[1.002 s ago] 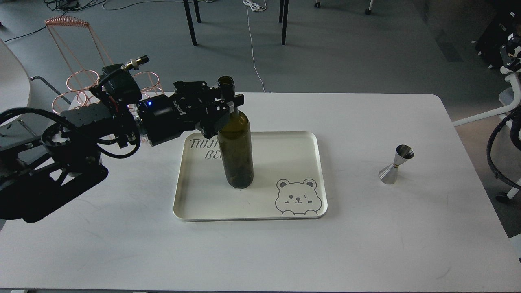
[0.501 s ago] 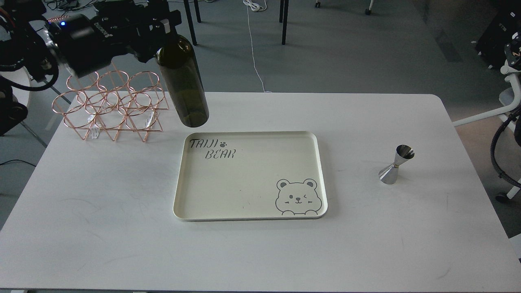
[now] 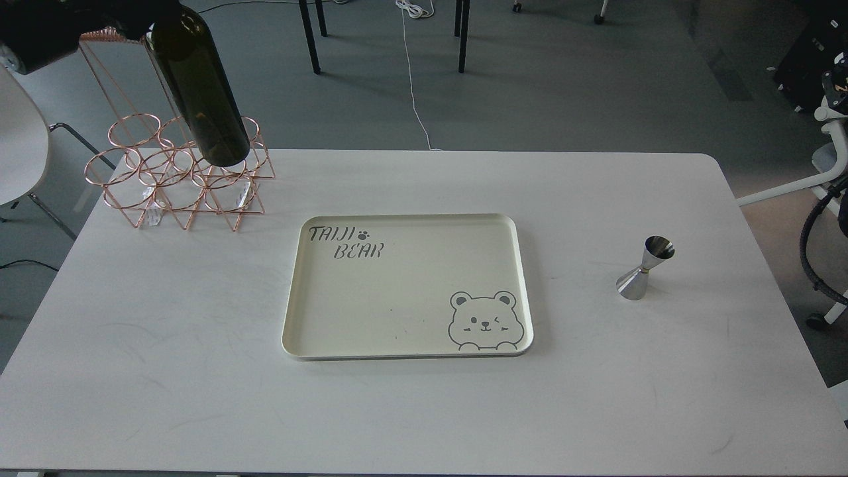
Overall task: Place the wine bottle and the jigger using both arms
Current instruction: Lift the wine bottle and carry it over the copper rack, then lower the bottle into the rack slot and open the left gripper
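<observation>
Wine bottle [image 3: 202, 93] now farther left, over copper rack [image 3: 179, 175], off tray [image 3: 404, 348]

Wine bottle [image 3: 202, 86] — now over rack [image 3: 179, 179]

Wine bottle [image 3: 202, 93]: dark green glass, hanging in the air at the top left, tilted with its base lowest and towards the right; neck runs out of view at the top edge.
Jigger [image 3: 644, 268]: polished steel double cone, upright on its wider end, far right, well apart from the bottle.
</observation>
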